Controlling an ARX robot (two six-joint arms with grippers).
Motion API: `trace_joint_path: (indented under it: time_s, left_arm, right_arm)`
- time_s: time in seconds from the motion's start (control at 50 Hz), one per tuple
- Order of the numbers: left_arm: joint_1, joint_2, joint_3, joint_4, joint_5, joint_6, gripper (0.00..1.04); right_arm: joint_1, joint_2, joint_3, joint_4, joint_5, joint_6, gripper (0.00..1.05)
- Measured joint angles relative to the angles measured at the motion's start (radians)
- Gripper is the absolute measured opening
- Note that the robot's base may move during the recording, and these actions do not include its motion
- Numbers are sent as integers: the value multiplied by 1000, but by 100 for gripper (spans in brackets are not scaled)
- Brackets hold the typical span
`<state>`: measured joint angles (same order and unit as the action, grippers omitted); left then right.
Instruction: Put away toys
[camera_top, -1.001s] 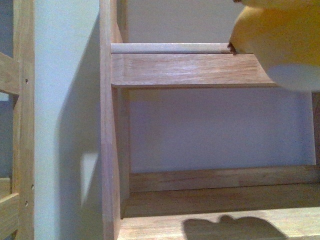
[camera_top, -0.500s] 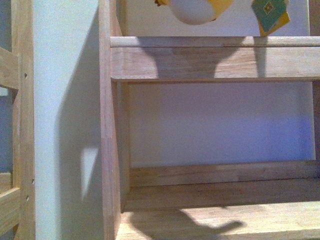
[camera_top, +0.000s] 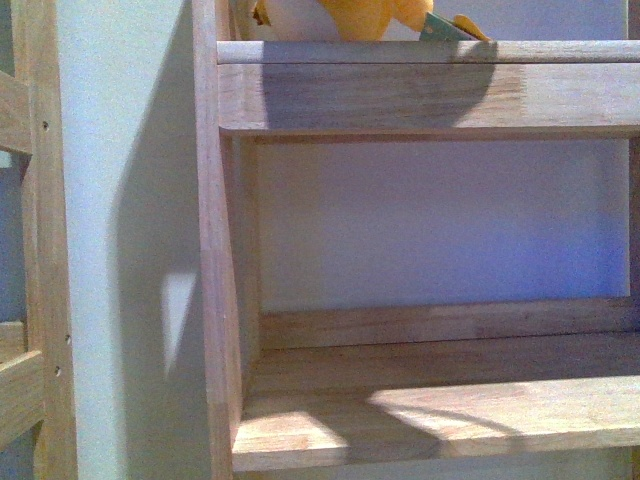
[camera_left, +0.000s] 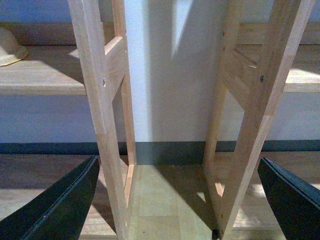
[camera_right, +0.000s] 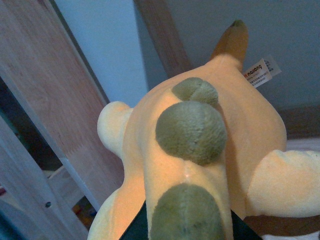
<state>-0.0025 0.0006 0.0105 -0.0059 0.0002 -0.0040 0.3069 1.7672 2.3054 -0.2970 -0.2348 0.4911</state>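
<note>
Plush toy (camera_top: 345, 18) on upper shelf (camera_top: 420, 95).
Right gripper (camera_right: 187, 227) grasping plush; left gripper (camera_left: 175, 200) jaws spread, empty.

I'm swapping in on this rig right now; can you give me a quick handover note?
Left gripper: open, empty, facing the gap between two shelf units.
Right gripper: only a dark sliver shows under the plush toy; its jaws are hidden, so whether it grips is unclear.
In the front view the toy shows just above the upper shelf.
Done: toy brought up to shelf level.
Left: confirm it rests there, release, withdraw.
</note>
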Motion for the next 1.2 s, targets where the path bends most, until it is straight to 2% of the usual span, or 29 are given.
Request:
trace_joint_path:
  time_s: [0.14, 0.26, 0.741, 1.201]
  left_arm:
    - [0, 0, 0, 0, 0, 0, 98]
    - [0, 0, 0, 0, 0, 0, 98]
    - [0, 0, 0, 0, 0, 0, 98]
    - [0, 0, 0, 0, 0, 0, 98]
  right_arm:
    - [-26, 39, 31, -6, -105, 105, 7]
    - [-45, 47, 4, 38, -138, 159, 7]
    - [-75, 50, -106, 111, -144, 143, 7]
    - [-45, 163, 2, 151, -64, 141, 7]
